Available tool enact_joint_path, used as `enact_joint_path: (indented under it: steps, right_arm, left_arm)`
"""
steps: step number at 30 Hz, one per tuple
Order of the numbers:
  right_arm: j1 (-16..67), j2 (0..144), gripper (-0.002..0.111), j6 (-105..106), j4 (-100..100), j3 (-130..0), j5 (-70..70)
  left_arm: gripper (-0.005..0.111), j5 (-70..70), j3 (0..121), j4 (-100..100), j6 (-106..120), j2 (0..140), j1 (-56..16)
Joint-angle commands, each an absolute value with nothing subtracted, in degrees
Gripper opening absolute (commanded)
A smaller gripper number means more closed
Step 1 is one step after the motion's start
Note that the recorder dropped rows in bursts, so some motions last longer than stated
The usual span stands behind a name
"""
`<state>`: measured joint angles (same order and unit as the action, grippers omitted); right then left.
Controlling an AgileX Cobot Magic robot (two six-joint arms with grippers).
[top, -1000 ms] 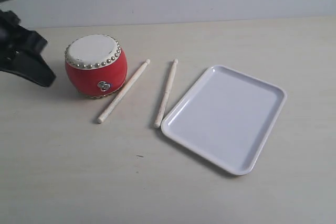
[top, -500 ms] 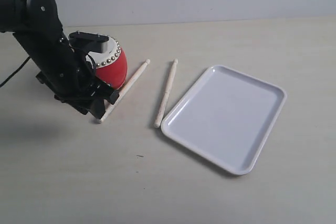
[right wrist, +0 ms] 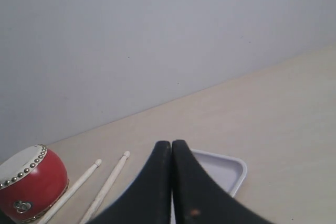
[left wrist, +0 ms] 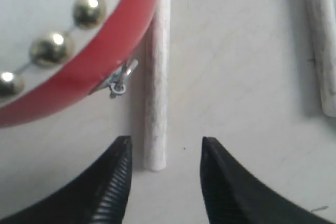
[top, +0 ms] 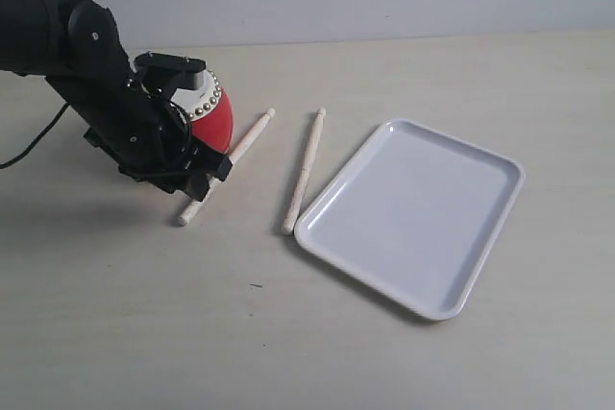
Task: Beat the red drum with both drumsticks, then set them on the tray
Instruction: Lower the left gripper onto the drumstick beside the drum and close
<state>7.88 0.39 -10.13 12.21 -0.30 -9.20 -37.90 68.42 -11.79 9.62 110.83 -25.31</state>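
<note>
**Red drum half-hidden; left claw spread over the near stick**

Red drum stands upright on the pale tabletop, far left side of the exterior view. The black left arm covers most of it. Left wrist view shows its glossy red wall, the silver studs and the small metal ring handle.

Left claw sits low, just in front of the drum, jaws spread. In the wrist view its ribbed black fingers flank the blunt end of the near drumstick. A sliver of tabletop shows on each side, so there is no grip. That stick lies flat, its shaft running tight along the drum's base.

Second drumstick lies flat between the near stick and the tray, roughly parallel to the near stick. Its lower end lies just beside the tray's nearest corner; I cannot tell if they touch. White tray lies flat, angled, right of centre, nothing on it.

Right claw is out of the exterior view. Its own camera shows the two fingers pressed together, holding nothing, raised and well apart from the drum and both sticks, with a grey wall behind.
</note>
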Motion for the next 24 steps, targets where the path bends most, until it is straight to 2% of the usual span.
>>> enact_joint_path:
  steps: [1,24]
  right_arm:
    - [7.5,0.0,0.000,-9.7,11.9,0.0,-8.9]
    - [7.5,0.0,0.000,-9.7,11.9,0.0,-8.9]
  left_arm:
    - [0.042,-37.6,68.9,-13.1,7.0,113.1,-25.6]
    - [0.042,-37.8,68.9,-13.9,7.0,115.6,-25.6]
